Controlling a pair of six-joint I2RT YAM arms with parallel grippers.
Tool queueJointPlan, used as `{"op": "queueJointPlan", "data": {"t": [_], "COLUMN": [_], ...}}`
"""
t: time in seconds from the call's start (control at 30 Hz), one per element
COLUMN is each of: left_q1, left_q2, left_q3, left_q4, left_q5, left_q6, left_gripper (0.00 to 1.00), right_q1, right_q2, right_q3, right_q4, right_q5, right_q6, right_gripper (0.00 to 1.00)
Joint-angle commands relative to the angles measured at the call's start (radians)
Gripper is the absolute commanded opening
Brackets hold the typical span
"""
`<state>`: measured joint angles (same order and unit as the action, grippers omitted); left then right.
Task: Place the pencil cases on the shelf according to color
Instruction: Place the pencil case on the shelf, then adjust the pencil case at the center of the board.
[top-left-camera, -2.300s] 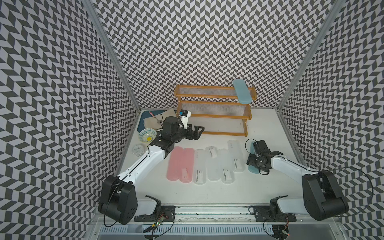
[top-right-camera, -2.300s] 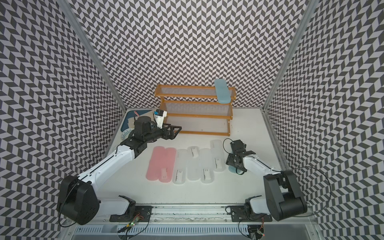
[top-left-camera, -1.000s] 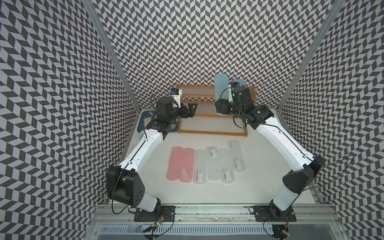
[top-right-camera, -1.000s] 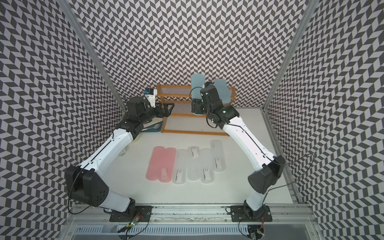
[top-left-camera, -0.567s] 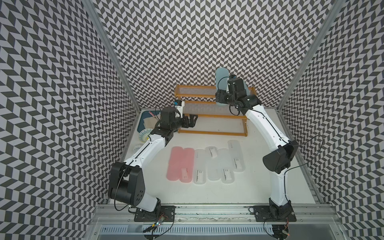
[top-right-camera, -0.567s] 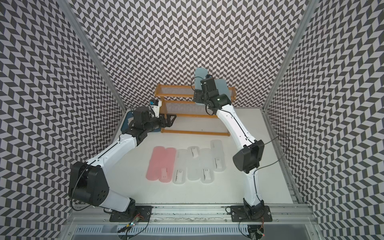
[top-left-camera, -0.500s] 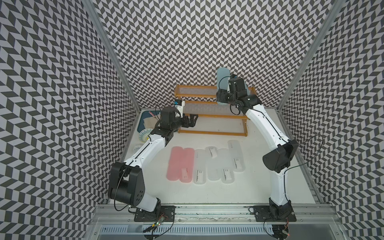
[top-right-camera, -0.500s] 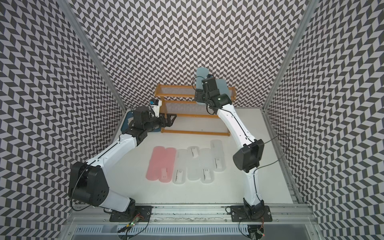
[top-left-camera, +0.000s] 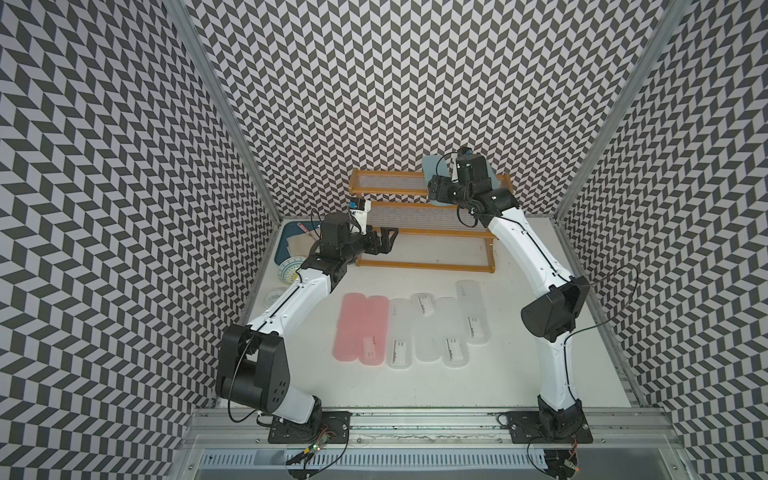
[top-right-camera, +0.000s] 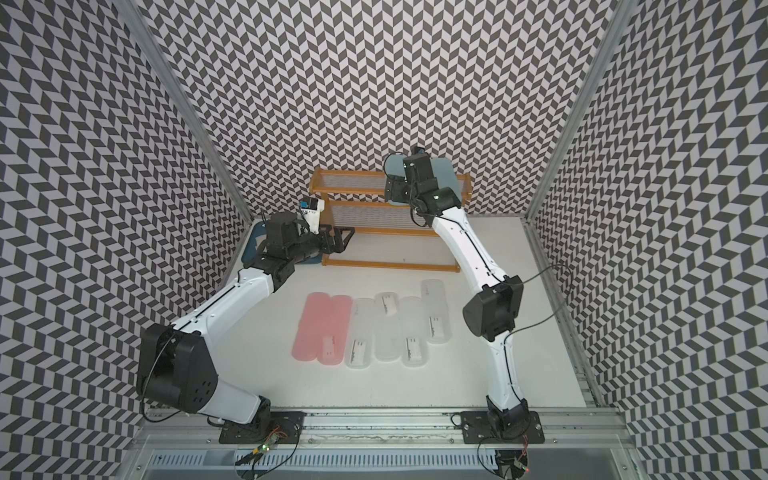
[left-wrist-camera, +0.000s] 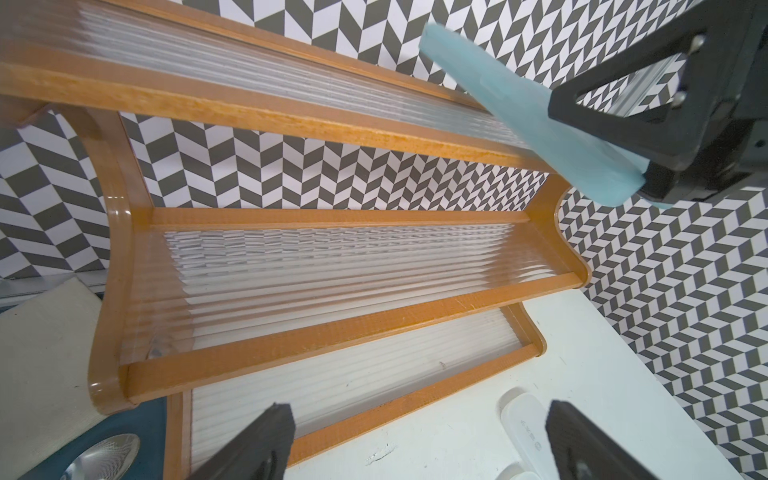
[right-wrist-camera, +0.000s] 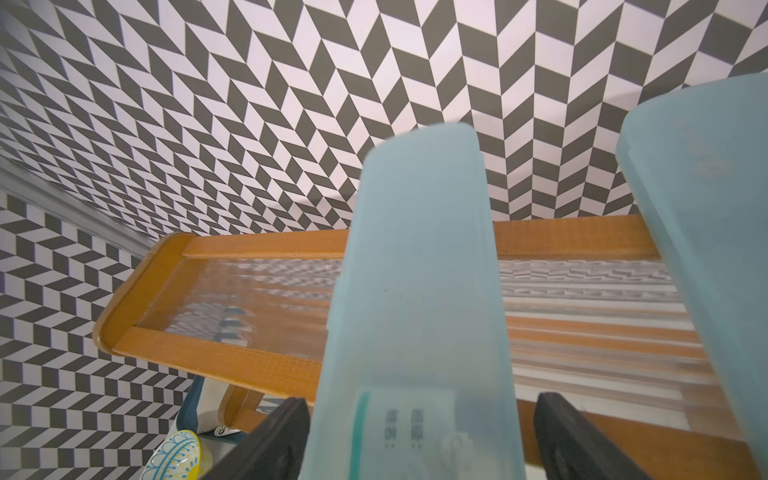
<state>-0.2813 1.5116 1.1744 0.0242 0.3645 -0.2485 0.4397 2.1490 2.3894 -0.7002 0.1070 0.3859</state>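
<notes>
Two seconds ago your right arm was down at the table's (top-left-camera: 457, 395) right side. It has since carried a light blue pencil case (top-left-camera: 432, 166) up to the top tier of the shelf (top-left-camera: 419, 266), beside the other blue case (top-right-camera: 446, 174). The left pincer (top-left-camera: 388, 239) hovers off the shelf's left end, lower than a second ago, its fingers wide apart and empty.

The right wrist view shows the right pincer (right-wrist-camera: 419, 440) parted around the case, with a sliver of gap beside one finger (right-wrist-camera: 582, 449); the top views hide this. Only the left wrist view shows the case sloping over the top tier's front rail. Only the top views show two pink cases (top-left-camera: 353, 328) and four white cases (top-left-camera: 399, 332) in a row on the table.
</notes>
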Motion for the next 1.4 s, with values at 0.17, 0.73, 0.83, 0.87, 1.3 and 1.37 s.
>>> {"op": "queueJointPlan", "data": {"t": [0.17,0.73,0.83,0.87,1.3,1.37], "left_q1": [-0.005,-0.091,-0.094,-0.098,-0.138,-0.154], "left_q2": [-0.014,-0.078,-0.137,-0.170,-0.445,-0.451], "left_q3": [0.012,0.005,0.005,-0.018,-0.231,-0.246], "left_q4": [0.030,-0.050,-0.118,-0.125,-0.257,-0.249], "left_q5": [0.025,-0.082,-0.075,-0.075,-0.197,-0.200], "left_q6": [-0.003,0.006,-0.084,-0.105,-0.189,-0.187], "left_gripper": [1.00,1.00,1.00,1.00,1.00,1.00], "right_q1": [-0.006,-0.005,-0.004,-0.004,-0.004,-0.004], "right_q2": [-0.031,-0.559,-0.751,-0.814,-1.247,-1.287], "right_q3": [0.004,-0.462,-0.722,-0.808,-1.403,-1.453], "right_q4": [0.069,-0.005,0.042,0.056,0.084,0.069], "right_q5": [-0.076,0.021,0.028,0.027,-0.107,-0.107], "right_q6": [0.025,0.016,0.034,0.043,0.080,0.085], "right_gripper": [0.91,0.97,0.98,0.98,0.99,1.00]}}
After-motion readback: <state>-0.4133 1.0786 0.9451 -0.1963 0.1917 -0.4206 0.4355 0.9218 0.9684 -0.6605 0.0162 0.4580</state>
